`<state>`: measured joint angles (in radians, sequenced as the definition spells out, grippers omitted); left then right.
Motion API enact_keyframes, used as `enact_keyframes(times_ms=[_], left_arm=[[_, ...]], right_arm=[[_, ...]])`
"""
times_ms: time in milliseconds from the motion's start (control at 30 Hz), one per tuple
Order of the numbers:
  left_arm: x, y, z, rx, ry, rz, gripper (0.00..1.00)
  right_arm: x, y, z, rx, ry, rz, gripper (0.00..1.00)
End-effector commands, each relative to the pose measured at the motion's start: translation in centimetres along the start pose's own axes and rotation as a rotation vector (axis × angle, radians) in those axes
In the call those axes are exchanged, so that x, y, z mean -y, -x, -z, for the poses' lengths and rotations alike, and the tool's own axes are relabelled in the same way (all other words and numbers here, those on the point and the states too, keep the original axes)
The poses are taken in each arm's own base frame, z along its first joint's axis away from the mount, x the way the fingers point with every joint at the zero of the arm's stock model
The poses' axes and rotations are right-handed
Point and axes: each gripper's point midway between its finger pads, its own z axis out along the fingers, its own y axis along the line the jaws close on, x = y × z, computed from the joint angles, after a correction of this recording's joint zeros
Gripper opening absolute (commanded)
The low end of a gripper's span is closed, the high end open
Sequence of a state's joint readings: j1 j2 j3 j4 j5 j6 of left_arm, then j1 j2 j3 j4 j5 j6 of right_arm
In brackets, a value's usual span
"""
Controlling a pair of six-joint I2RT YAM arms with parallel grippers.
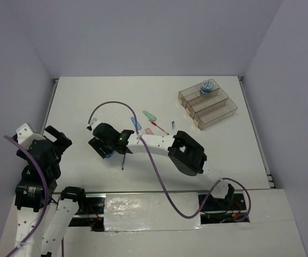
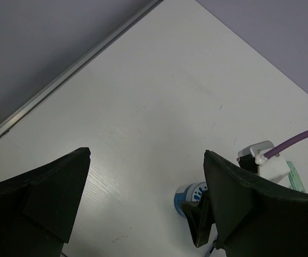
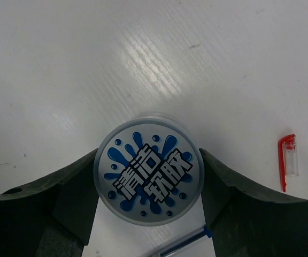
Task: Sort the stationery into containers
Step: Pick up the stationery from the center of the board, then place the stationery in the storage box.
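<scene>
A round blue-and-white tub of cleaning gel stands on the white table between the fingers of my right gripper, which press on both of its sides. In the top view this gripper is left of centre. The tub also shows in the left wrist view. A blue pen lies just under the tub. My left gripper is open and empty, hovering at the table's left. The three joined clear bins stand at the far right, with a second tub of cleaning gel in the farthest one.
A green flat piece, a blue piece, a pink piece and a red pen lie in the middle. A red clip bit lies right of the tub. A purple cable arcs over the right arm.
</scene>
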<state>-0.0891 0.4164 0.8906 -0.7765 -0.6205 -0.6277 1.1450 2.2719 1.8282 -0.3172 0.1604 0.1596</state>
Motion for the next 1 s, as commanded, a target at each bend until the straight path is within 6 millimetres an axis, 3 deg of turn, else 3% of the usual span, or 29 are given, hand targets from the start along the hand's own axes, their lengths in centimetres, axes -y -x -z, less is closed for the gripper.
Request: enact_keyframes(times_ms=[0,33,100,133,233,267,333,367,400,467,500,567,600,633,667,700,733,833,900,967], left_arm=[[1.0,1.2,0.1,0.040,-0.045,0.007,0.99],[1.1,1.3,0.1,0.040,-0.047,0.007,0.99],[1.1,1.3,0.1,0.039,-0.049,0.008,0.99],[1.1,1.3,0.2,0.042,-0.052,0.009,0.99],[1.1,1.4,0.3,0.046,-0.060,0.011,0.99],[1.3,1.3,0.2,0.043,-0.067,0.009,0.99],[1.6,1.2,0.1,0.037,-0.079,-0.001,0.99],[2.1,1.0,0.1,0.031,-0.105,-0.006,0.99],[2.4,0.8,-0.1,0.021,-0.118,-0.023,0.99],[3.2,0.4,-0.3,0.004,-0.150,-0.040,0.99],[3.7,0.0,-0.5,-0.017,-0.169,-0.057,0.99],[4.3,-0.4,-0.7,-0.033,-0.192,-0.077,0.99],[4.7,-0.7,-0.8,-0.047,-0.209,-0.084,0.99],[4.9,-0.8,-0.9,-0.053,-0.213,-0.089,0.99],[5.0,-0.9,-1.0,-0.059,-0.218,-0.097,0.99],[5.3,-1.1,-1.1,-0.069,-0.228,-0.103,0.99],[5.4,-1.1,-1.1,-0.069,-0.232,-0.103,0.99],[5.6,-1.3,-1.1,-0.075,-0.246,-0.108,0.99],[5.8,-1.5,-1.2,-0.081,-0.255,-0.113,0.99],[6.2,-1.7,-1.1,-0.089,-0.277,-0.120,0.99]], right_arm=[[-1.8,4.4,3.1,0.159,0.079,-0.002,0.00],[-2.1,6.1,4.7,0.204,0.099,-0.014,0.00],[-2.4,7.0,6.4,0.238,0.129,-0.023,0.00],[-2.5,9.3,9.0,0.308,0.160,-0.032,0.00],[-2.2,11.8,12.9,0.398,0.201,-0.037,0.00],[-0.6,13.7,15.5,0.454,0.193,-0.048,0.00],[2.3,14.4,17.1,0.468,0.149,-0.063,0.00],[7.0,15.3,18.4,0.496,0.044,-0.098,0.00],[9.9,15.7,19.0,0.500,-0.032,-0.128,0.00],[17.1,14.6,20.2,0.458,-0.249,-0.201,0.00],[22.5,14.2,21.5,0.444,-0.369,-0.249,0.00],[28.1,13.9,23.3,0.446,-0.508,-0.294,0.00],[32.6,13.0,24.3,0.437,-0.588,-0.335,0.00],[34.9,12.2,23.9,0.414,-0.622,-0.352,0.00],[36.9,12.8,24.7,0.434,-0.649,-0.371,0.00],[39.8,11.9,25.3,0.421,-0.685,-0.401,0.00],[41.5,10.8,24.0,0.385,-0.703,-0.408,0.00],[45.6,10.2,24.1,0.397,-0.776,-0.413,0.00],[46.9,10.3,23.5,0.426,-0.770,-0.402,0.00],[48.5,9.2,21.8,0.394,-0.785,-0.383,0.00]])
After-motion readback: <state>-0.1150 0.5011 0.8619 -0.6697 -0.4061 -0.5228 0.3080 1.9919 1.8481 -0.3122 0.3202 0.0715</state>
